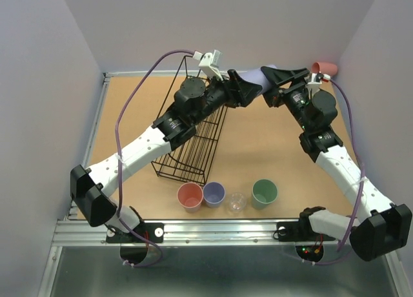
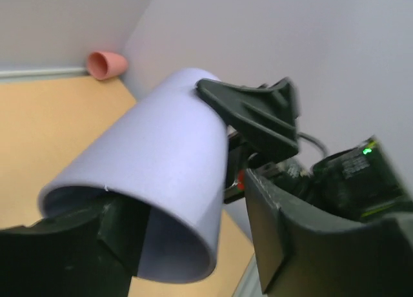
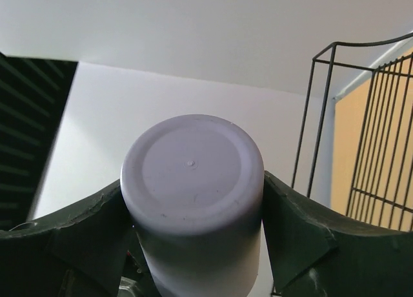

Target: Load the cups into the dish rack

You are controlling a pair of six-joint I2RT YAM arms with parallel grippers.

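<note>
Over the tan counter (image 1: 271,148), beside the black wire dish rack (image 1: 193,148) at centre left, where no cup shows, two arms meet at top centre, apparently for a handover to the rack-side arm. The right claw (image 3: 193,200) clamps a lavender cup (image 3: 192,174) near its base, plain in both wrist views. The left claw (image 2: 187,245) stands open about the mouth. Only the overhead view shows four cups (image 1: 213,194) waiting upright at bottom centre. A salmon cup (image 1: 324,68) lies tipped at upper right.
</note>
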